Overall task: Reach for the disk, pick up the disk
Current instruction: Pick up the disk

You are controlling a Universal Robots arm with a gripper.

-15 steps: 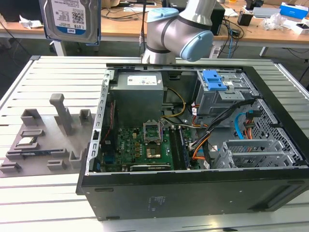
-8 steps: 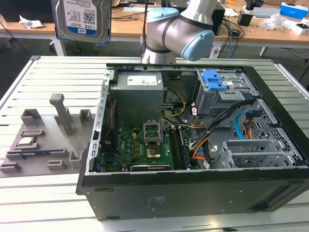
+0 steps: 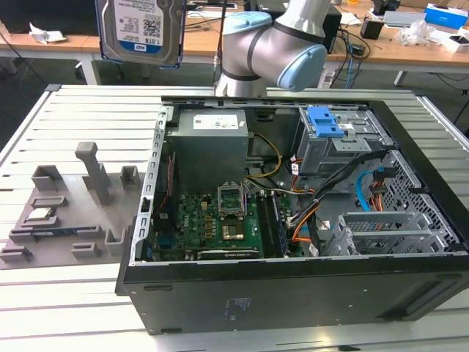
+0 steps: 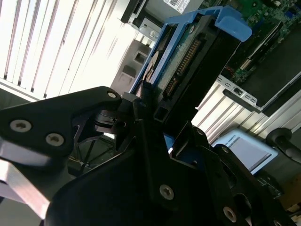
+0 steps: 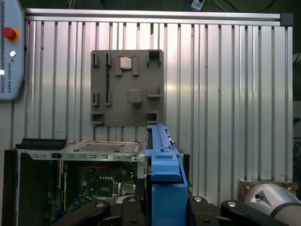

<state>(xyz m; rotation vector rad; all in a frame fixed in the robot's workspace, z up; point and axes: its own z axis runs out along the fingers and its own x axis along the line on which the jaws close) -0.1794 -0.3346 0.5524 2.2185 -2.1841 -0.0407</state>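
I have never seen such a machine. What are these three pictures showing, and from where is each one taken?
It is one robot arm working over an open computer case on a slatted metal table. The exterior view comes from a camera standing off the arm. Both wrist views come from cameras riding on the arm. Beside the case lies a grey holder plate with a small chip. The tool is shut on the disk, a hard drive in a blue bracket, held up in the air.

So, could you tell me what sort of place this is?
Likely a robotics lab or workshop: a robot arm holding the disk, an open computer case on a slatted table, cluttered workbenches behind.
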